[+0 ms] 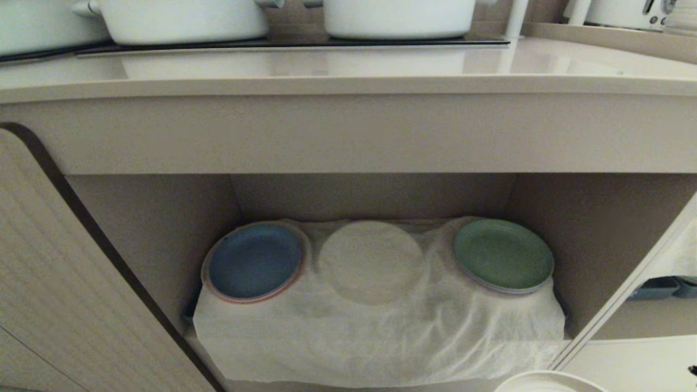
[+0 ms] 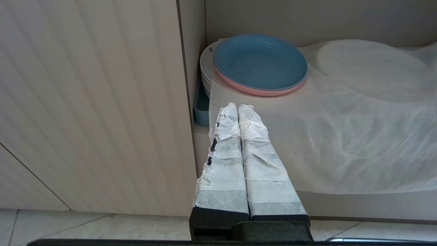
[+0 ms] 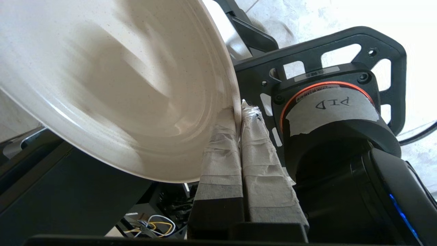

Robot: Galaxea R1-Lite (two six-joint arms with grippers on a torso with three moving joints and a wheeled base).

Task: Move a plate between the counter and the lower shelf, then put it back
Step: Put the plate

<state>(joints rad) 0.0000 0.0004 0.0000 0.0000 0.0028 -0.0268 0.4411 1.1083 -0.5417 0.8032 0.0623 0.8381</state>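
- Nearest to you: the right gripper (image 3: 238,114) is closed tight on the rim of the plate (image 3: 112,85). The taped fingers (image 3: 222,150) pinch the edge, one each side. In the head view only a bit of the plate's rim (image 1: 547,381) shows, at the low right corner.
- The plate hangs tilted, not flat. Its body goes out sideways from the gripper, so the free side leads whichever way you move.
- Left gripper (image 2: 238,111) is shut on nothing and rests low by the cabinet door (image 2: 95,102), near the front of the white cloth (image 2: 324,147). It looks parked.
- Key relation: the lower shelf (image 1: 593,228) lies ahead and to the left of the held plate. The right arm is the one that has it, so the left is not needed, I think.
- On the shelf, left to right: blue plate (image 1: 255,261) on its stack, a round shape under the cloth (image 1: 371,261), green plate (image 1: 503,253). Free cloth is in front, approx. the middle.
- Farther, above: the counter (image 1: 348,71) with white pots (image 1: 182,19) on the hob.
- My guess: you should level the plate before it goes in, else the free edge may catch the cloth.
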